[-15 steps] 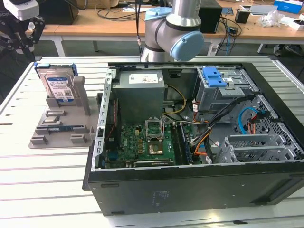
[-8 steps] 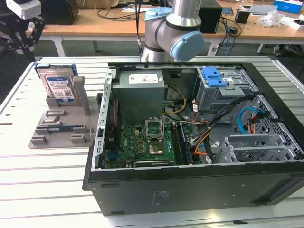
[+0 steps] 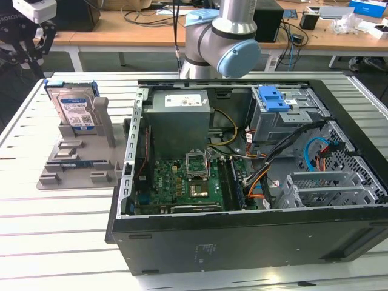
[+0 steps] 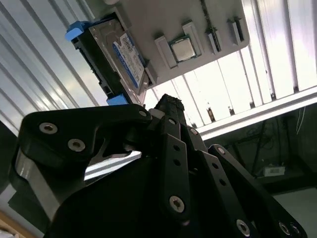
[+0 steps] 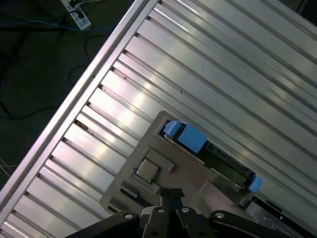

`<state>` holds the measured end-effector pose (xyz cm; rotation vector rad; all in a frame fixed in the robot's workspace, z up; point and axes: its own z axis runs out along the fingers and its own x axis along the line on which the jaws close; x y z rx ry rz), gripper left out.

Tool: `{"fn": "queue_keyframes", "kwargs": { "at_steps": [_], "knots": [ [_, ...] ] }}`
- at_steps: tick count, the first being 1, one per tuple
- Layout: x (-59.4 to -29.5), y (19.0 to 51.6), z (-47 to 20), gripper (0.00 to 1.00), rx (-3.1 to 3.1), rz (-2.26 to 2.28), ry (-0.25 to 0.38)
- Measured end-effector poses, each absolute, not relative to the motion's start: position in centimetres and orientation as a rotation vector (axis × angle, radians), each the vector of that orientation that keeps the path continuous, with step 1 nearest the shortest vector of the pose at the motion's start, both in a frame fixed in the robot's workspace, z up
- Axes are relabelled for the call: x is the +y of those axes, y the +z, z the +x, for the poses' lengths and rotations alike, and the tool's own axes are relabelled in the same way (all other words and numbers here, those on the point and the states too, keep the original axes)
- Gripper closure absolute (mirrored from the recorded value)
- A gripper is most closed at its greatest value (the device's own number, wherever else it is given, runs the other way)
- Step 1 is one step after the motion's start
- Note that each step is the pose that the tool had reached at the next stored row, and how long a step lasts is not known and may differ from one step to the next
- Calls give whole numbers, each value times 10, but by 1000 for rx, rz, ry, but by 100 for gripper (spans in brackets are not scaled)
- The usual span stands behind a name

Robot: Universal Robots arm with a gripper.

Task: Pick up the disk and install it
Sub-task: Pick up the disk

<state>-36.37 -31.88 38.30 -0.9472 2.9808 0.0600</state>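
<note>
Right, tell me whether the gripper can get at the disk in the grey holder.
Probably yes. In the exterior view the gripper hangs above the disk, which stands upright in the grey holder, top edge exposed; nothing lies between them, and the computer case sits off to one side.

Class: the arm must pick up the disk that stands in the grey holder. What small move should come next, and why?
Probably lower the gripper toward the disk. The disk stands upright in the grey holder, untouched, beside the open computer case. The gripper hangs above the disk, well apart from it.
</note>
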Motion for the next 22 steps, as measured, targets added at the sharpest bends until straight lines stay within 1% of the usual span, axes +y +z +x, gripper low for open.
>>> {"fn": "queue_keyframes", "kwargs": {
  "at_steps": [22],
  "knots": [
    [-319, 383, -364, 89, 2860, -1277, 62]
  ]
}}
